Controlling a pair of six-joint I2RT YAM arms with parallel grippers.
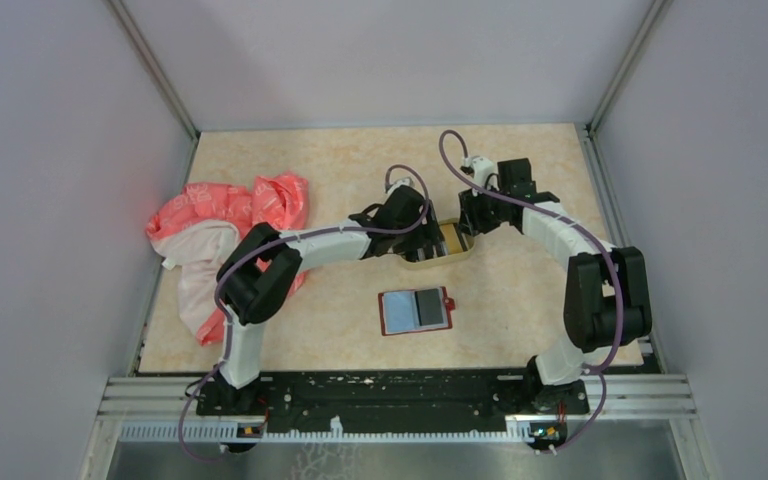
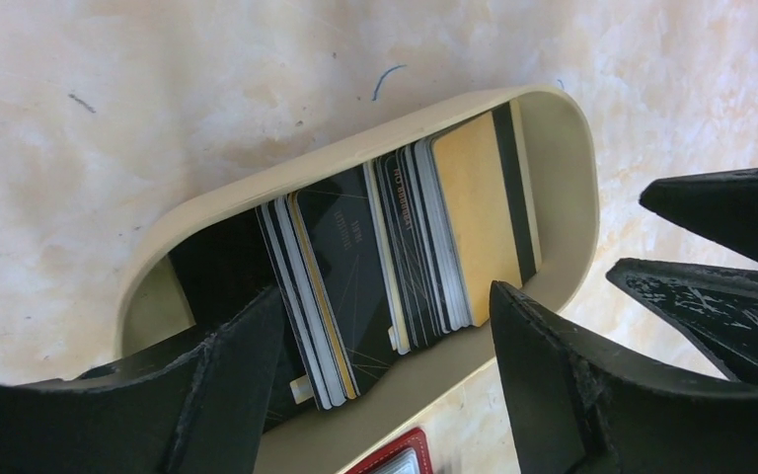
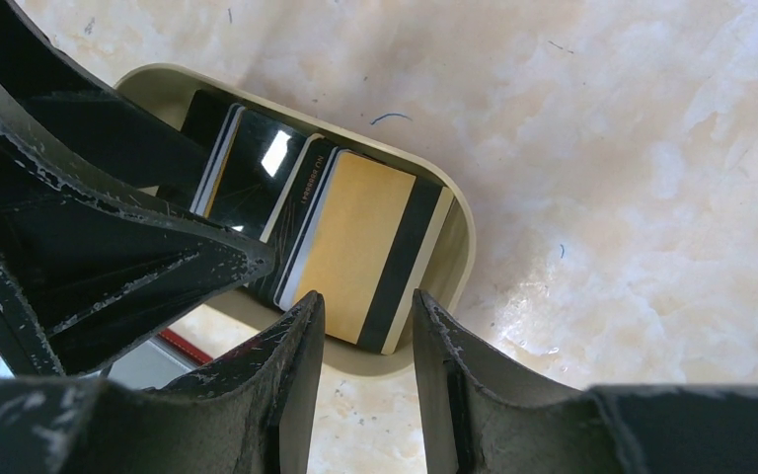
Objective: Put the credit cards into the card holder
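While both end effectors (image 2: 387, 296) (image 3: 367, 296) gape, pale walls (image 1: 360, 60) enclose the beige marbled tabletop (image 1: 525, 295).

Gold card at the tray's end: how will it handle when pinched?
Likely stiff and light: the gold card looks thin, flat, unbent. Probably slippery: the dark cards it overlaps look glossy, so neighbours may drag along. The tray wall hugs its edges; pinching could be tight.
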